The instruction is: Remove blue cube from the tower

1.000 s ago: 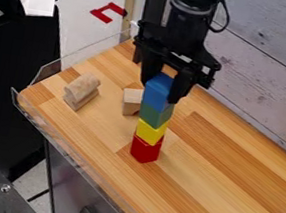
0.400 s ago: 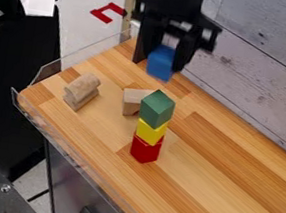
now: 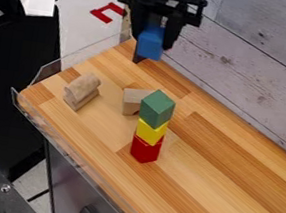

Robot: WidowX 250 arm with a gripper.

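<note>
— Your gripper (image 3: 151,42) hangs near the top of the view, upright, with its fingers pointing down; what has it got for you?

— It has the blue cube (image 3: 149,48) pinched between its fingers; you have that cube clear of the tower, well apart from it.

— And the tower, seen from your gripper?

— Lower in the view and nearer the camera than your gripper; you have the green cube (image 3: 157,108) on top, the yellow block (image 3: 150,133) under it, the red block (image 3: 145,152) at the bottom, on the wooden tabletop (image 3: 221,186).

— Anything else below your gripper?

— Two plain wooden pieces; you'll see one block (image 3: 131,102) just beside the tower in the view, and a ridged piece (image 3: 81,91) farther to the view's left.
</note>
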